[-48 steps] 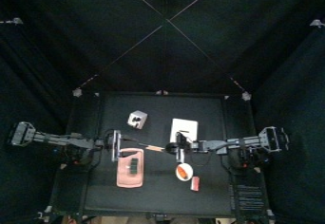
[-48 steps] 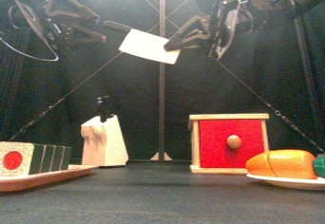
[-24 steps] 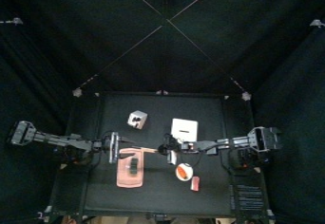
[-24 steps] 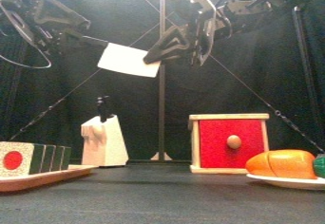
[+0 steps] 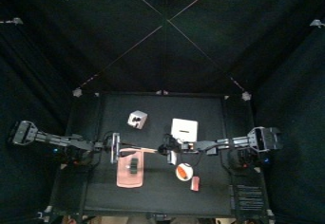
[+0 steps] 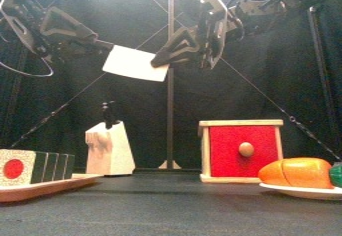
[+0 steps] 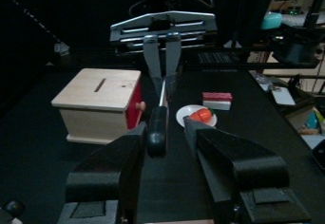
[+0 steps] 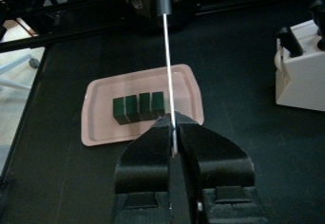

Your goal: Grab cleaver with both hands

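The cleaver point(image 6: 134, 62) hangs high over the table, its pale blade tilted. My right gripper point(image 6: 168, 54) is shut on the blade's far end; in the right wrist view the blade point(image 8: 168, 66) runs edge-on out of the right gripper point(image 8: 169, 133). The cleaver's black handle point(image 7: 155, 133) lies between the jaws of my left gripper point(image 7: 162, 144), which stand open with a gap on each side. From above, the left gripper point(image 5: 128, 152) and right gripper point(image 5: 170, 150) face each other closely over the table's middle.
Below stand a white knife block point(image 6: 110, 146), a wooden box with a red front point(image 6: 242, 150), a pink tray point(image 8: 102, 123) with green blocks, and a plate point(image 6: 305, 189) with an orange vegetable. Black curtains close in the back, left and right.
The right gripper carried the cleaver leftwards and a little down towards the left gripper. The handle now sits between the left jaws, which have narrowed slightly.
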Controlling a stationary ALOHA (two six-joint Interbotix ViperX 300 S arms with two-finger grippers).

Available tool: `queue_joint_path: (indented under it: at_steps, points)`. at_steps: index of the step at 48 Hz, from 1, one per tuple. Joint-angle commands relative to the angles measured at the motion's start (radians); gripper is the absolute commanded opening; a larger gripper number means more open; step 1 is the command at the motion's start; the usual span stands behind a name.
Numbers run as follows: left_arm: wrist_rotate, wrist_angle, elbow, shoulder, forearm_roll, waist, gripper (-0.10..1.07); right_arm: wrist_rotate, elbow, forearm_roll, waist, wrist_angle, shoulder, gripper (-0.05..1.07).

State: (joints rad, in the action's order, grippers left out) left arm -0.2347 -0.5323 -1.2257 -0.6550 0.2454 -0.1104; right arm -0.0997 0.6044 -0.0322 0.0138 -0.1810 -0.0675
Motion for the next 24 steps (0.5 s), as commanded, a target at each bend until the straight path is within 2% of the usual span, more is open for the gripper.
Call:
queue_joint_path:
  at_steps: [1, 9, 24]
  points:
    - [-0.002, -0.008, 0.014, 0.002, 0.000, -0.002, 0.75, 0.002, -0.026, 0.000, -0.002, -0.003, -0.015, 0.25]
    - [-0.002, -0.006, 0.014, 0.002, 0.000, -0.002, 0.66, 0.000, -0.031, 0.000, -0.002, -0.003, -0.008, 0.25]
    - [-0.003, -0.006, -0.008, 0.002, 0.000, -0.002, 0.42, 0.002, -0.043, 0.002, -0.008, -0.003, 0.008, 0.25]
